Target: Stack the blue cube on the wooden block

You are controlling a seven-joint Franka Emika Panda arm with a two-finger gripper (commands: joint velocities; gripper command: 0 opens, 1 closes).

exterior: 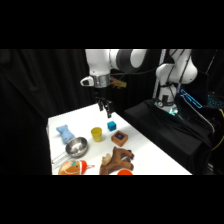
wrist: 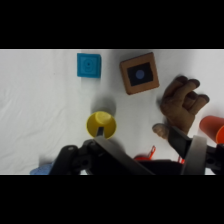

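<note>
The end effector (exterior: 105, 111) hangs empty, fingers apart, above the bench (exterior: 150, 150), while the blue cube (wrist: 89, 65) sits at nine o'clock of the wooden block (wrist: 139, 73), so a careless descent risks nudging the yellow cup (wrist: 101, 123) nearby.

pincer (exterior: 105, 109) pointing down, fingers apart

The tabletop (exterior: 150, 150) looks matt white, like cloth or paper, faintly creased in the wrist view. The blue cube (wrist: 89, 65) seems smooth, matt plastic. The wooden block (wrist: 139, 73) shows dull brown wood. The yellow cup (wrist: 101, 124) looks smooth plastic. The metal bowl (exterior: 76, 146) shines glossy. The brown plush toy (wrist: 181, 102) appears soft, fuzzy cloth.
</note>
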